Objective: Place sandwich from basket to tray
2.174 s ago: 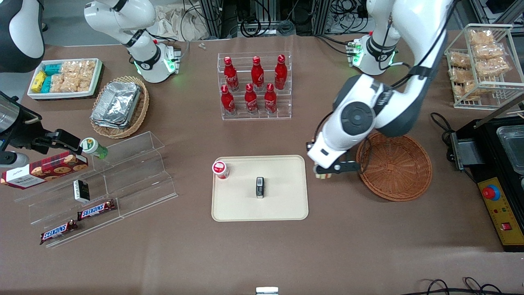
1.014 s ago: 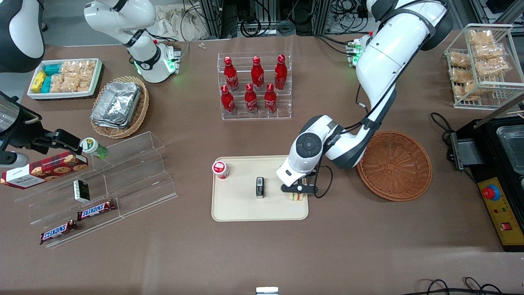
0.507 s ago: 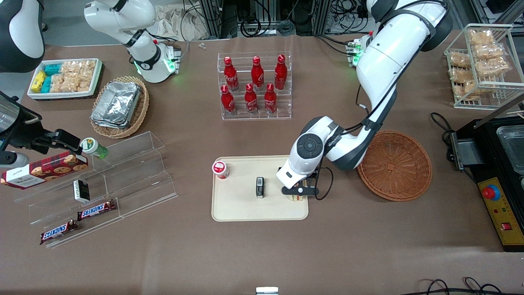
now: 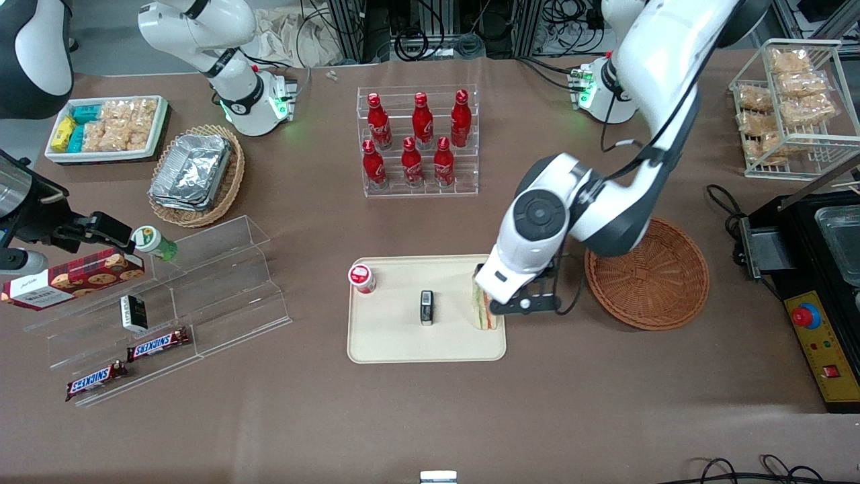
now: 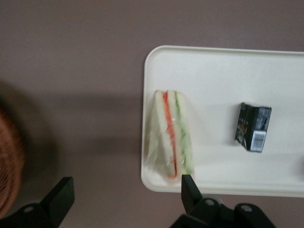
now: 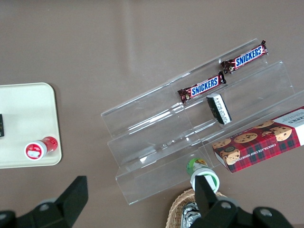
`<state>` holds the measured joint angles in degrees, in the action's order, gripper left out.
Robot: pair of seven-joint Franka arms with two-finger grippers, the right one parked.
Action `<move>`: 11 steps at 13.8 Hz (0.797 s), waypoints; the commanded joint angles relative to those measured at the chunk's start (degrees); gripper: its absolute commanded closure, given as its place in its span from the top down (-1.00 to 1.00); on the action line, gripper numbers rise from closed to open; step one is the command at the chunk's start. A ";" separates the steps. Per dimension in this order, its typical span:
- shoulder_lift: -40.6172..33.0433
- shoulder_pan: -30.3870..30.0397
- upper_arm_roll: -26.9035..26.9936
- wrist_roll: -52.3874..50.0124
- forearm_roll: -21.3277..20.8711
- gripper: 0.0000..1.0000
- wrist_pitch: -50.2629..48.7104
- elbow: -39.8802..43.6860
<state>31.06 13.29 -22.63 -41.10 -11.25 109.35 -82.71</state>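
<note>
The sandwich (image 4: 482, 310) (image 5: 170, 137), a clear-wrapped wedge with red and green filling, lies on the cream tray (image 4: 403, 343) (image 5: 223, 76), at the tray's edge nearest the basket. My left gripper (image 4: 526, 306) (image 5: 126, 185) hangs open above that tray edge and the bare table beside it. Nothing is between its fingers, and one fingertip (image 5: 187, 183) is over the sandwich's end. The reddish-brown wicker basket (image 4: 648, 272) (image 5: 7, 166) sits empty beside the tray, toward the working arm's end of the table.
On the tray also stand a red-capped small bottle (image 4: 361, 277) and a small black box (image 4: 426, 307) (image 5: 253, 127). A rack of red cola bottles (image 4: 420, 141) stands farther from the front camera. A clear acrylic shelf (image 4: 201, 282) lies toward the parked arm's end, a black machine (image 4: 820, 289) toward the working arm's.
The gripper carried the sandwich from beside the basket down onto the tray, let go of it, opened, and has risen and shifted slightly toward the basket.
</note>
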 commanded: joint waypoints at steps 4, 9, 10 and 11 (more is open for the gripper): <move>-13.64 -9.67 -0.22 10.77 6.51 1.00 -11.08 -2.19; -20.86 -19.59 -0.13 23.93 9.93 1.00 -18.02 -2.99; -22.17 -20.83 0.13 26.39 9.94 1.00 -19.34 -2.99; -23.05 -20.58 1.70 27.90 10.20 1.00 -20.49 -3.07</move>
<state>11.69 -5.83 -22.08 -17.22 -2.63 90.59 -83.42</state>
